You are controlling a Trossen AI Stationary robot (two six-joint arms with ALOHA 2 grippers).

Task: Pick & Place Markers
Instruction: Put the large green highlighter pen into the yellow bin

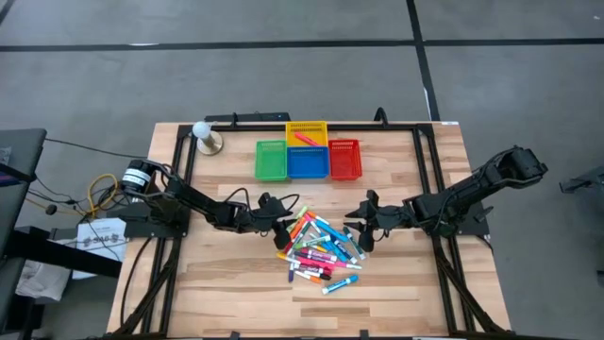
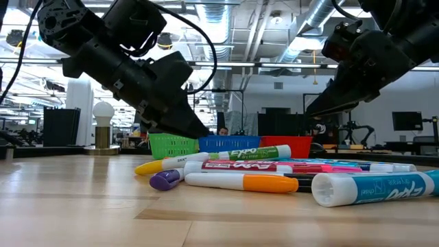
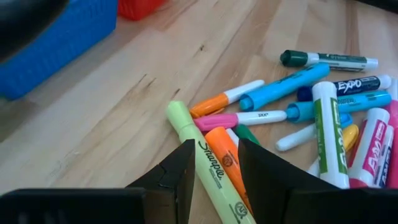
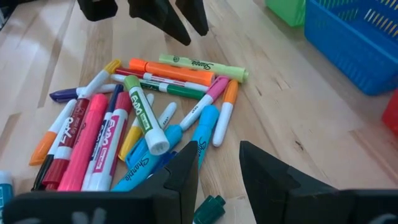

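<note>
The markers point(image 1: 319, 247) lie in a loose pile on the wooden table, mid-front. My left gripper point(image 1: 283, 215) stands open at the pile's left edge, slanting down. In its wrist view its fingers point(image 3: 180, 177) flank a yellow-green highlighter point(image 3: 208, 165) and an orange one point(image 3: 225, 163); the low view shows the tips point(image 2: 199, 130) above the pile. My right gripper point(image 1: 362, 223) stands open at the pile's right edge, raised, with bare table between its fingers point(image 4: 217, 146). A dark green marker point(image 4: 211, 208) lies just under it.
Green point(image 1: 271, 161), blue point(image 1: 307, 163) and red point(image 1: 344, 160) baskets stand in a row behind the pile. A yellow basket point(image 1: 307, 127) behind them holds a pink marker point(image 1: 304, 139). A white ball on a brass base point(image 1: 204, 135) stands far left. A black frame point(image 1: 420, 151) borders the table.
</note>
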